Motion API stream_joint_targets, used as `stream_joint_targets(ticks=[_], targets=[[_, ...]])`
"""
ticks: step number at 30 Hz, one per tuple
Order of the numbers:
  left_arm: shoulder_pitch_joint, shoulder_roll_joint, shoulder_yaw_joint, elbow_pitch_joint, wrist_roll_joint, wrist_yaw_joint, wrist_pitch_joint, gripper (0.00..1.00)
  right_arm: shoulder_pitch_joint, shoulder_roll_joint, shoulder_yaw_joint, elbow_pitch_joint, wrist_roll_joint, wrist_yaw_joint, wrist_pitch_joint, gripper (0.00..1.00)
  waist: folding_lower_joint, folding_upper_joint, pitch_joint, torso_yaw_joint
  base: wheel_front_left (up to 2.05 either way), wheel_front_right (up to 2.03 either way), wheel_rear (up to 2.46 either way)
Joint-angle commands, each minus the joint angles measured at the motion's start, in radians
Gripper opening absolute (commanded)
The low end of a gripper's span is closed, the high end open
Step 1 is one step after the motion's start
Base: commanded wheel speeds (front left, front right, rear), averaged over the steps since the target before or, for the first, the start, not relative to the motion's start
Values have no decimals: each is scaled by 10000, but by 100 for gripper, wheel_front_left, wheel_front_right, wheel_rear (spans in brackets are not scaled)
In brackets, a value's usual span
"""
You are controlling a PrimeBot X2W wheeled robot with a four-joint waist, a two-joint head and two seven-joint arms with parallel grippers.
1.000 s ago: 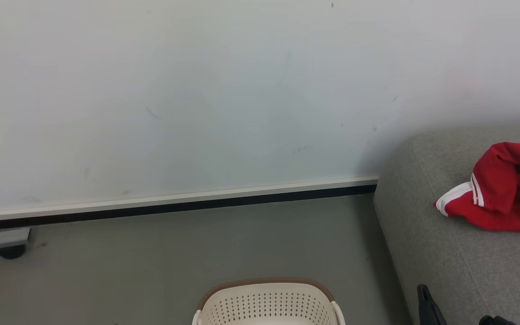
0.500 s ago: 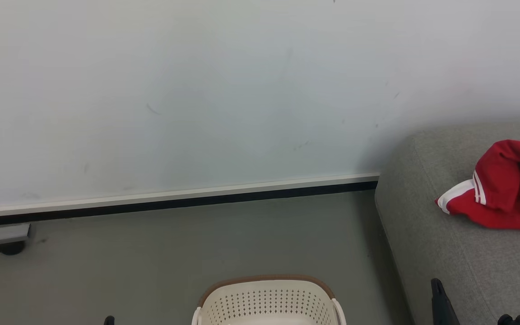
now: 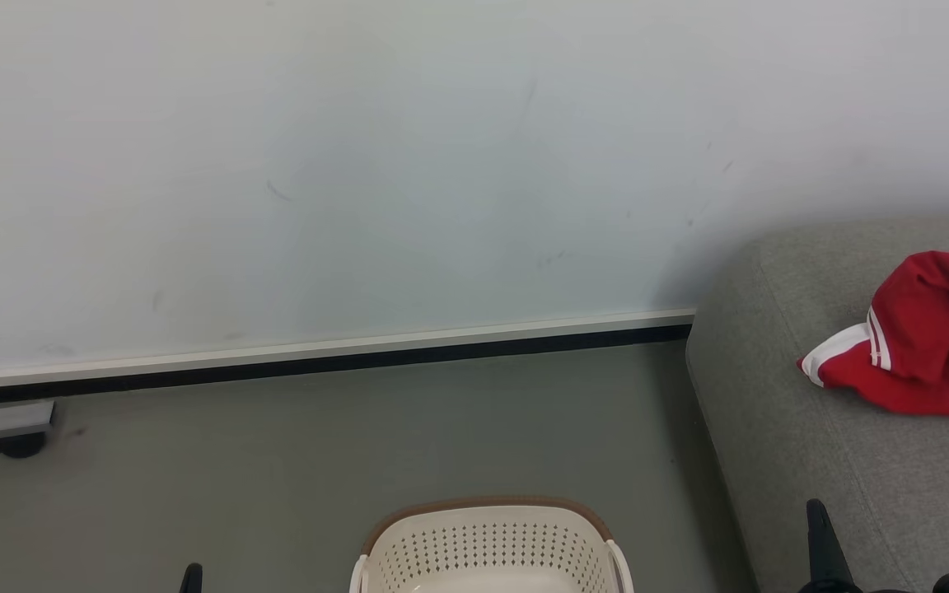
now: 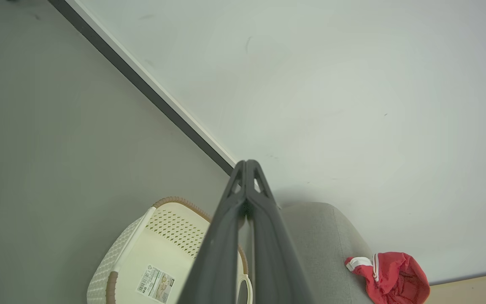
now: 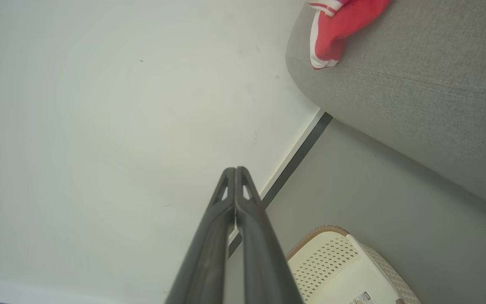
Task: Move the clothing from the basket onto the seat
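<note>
The cream basket (image 3: 491, 548) with a brown rim stands on the floor at the bottom centre of the head view; the left wrist view shows a paper label on the basket (image 4: 141, 257) bottom. Red clothing (image 3: 923, 346) with white bands lies crumpled on the grey seat (image 3: 804, 461) at the right. My left gripper (image 3: 191, 575) pokes up at the lower left, left of the basket. My right gripper (image 3: 819, 519) rises over the seat's front edge. Both are shut on nothing, left gripper (image 4: 247, 165) and right gripper (image 5: 235, 171) with fingers pressed together. The seat (image 5: 428, 97) and clothing (image 5: 336, 29) lie past the right fingers.
A pale wall (image 3: 409, 165) with a dark baseboard (image 3: 318, 366) runs behind the basket. Grey floor (image 3: 359, 445) stretches between wall, basket and seat. A small dark caster under a grey base (image 3: 17, 441) sits at the far left by the wall.
The head camera has tilted down a little. My right gripper tip has shifted rightward over the seat's edge, and the left fingertip has come into view at the bottom left.
</note>
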State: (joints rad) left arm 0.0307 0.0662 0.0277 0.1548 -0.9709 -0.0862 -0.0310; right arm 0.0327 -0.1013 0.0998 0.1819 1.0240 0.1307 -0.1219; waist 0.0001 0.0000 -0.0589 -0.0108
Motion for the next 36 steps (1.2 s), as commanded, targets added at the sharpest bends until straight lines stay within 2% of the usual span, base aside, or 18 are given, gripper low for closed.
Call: stream_joint_targets(ticks=[1,17,36], targets=[[-273,88,69,-23,-335,-42,66,0,-168,21,-76,-106,286,0,64,0,-1,0,10,2,0,0,0],[-747,78,270,404,-2194,-179,649,0,-326,102,-558,-143,2052,0,438,0,-1,0,157,27,0,0,0],[-1213,47,481,785,-3847,-283,1188,0,-464,202,-1009,-172,3618,1,802,0,-1,0,312,52,0,0,0]])
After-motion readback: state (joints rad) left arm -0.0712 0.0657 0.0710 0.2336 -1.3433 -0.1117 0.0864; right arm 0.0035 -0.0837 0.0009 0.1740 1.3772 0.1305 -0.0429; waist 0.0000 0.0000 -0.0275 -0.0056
